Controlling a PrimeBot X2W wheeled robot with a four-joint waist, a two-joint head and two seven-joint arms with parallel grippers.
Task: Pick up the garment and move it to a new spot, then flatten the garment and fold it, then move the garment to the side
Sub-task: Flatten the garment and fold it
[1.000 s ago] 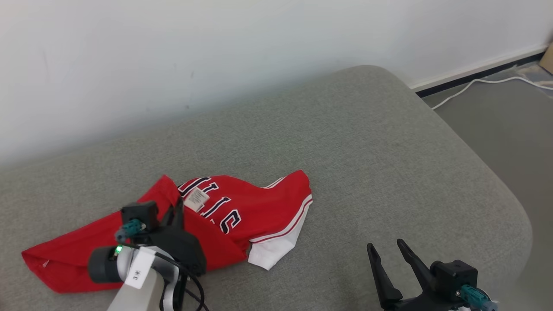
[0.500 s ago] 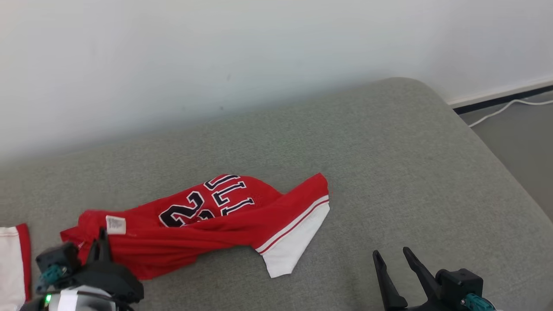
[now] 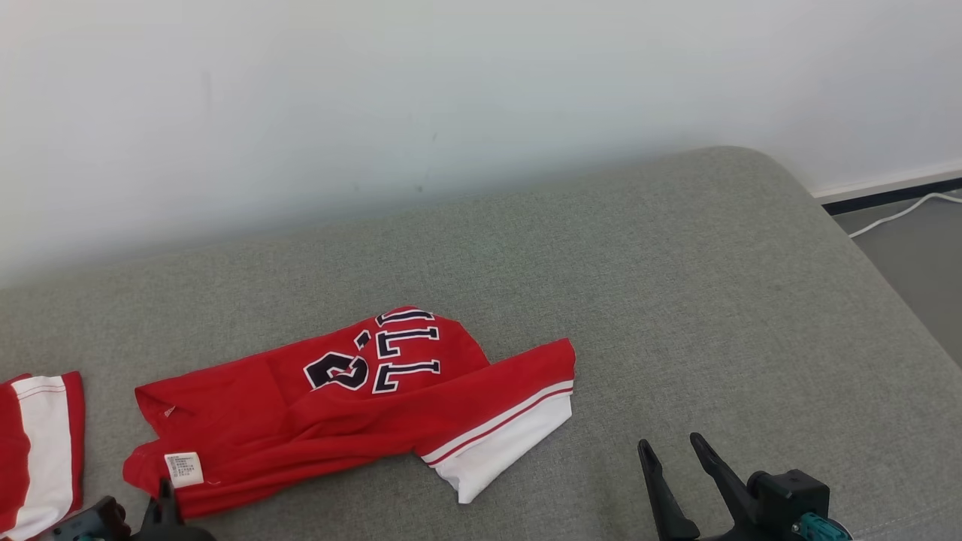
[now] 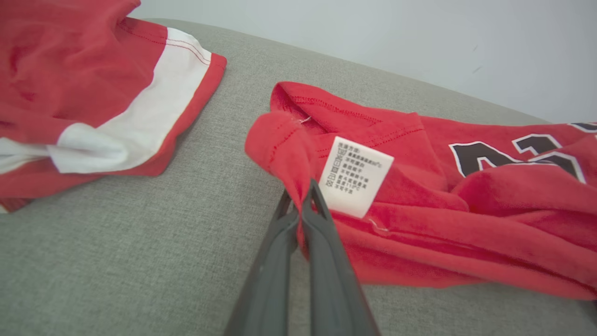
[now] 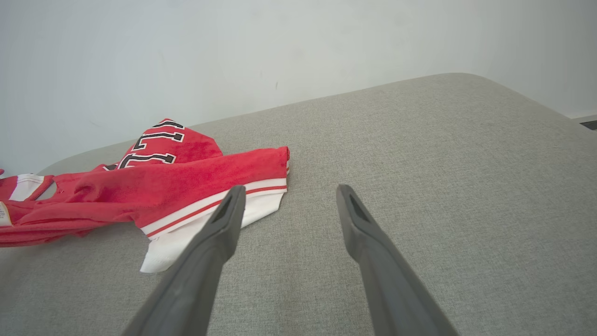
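The rumpled red garment (image 3: 353,406), white-hemmed, is lying on the grey cushion (image 3: 676,285); the left gripper (image 4: 301,200) is pinching its near-left corner, seemingly by the label (image 4: 355,176); the right gripper (image 3: 669,442), spread and empty, is hovering to its right

Garments, red with white trim: 2. These are the garment (image 3: 338,421) with dark lettering, and a second piece (image 3: 37,443) lying apart from it at the left edge.
Care label (image 3: 184,469), white, on the lettered garment: 1.
Grippers: 2, namely the left gripper (image 4: 301,191) and the right gripper (image 5: 289,191).
Dark fingers (image 5: 214,233), two per gripper: 4 in all.
Cushion (image 3: 676,285), grey, upholstered: 1.
Wall (image 3: 451,90), pale: 1.
Skirting strip (image 3: 887,197), dark: 1.
Cable (image 3: 894,214), white, on the floor (image 3: 917,285): 1.
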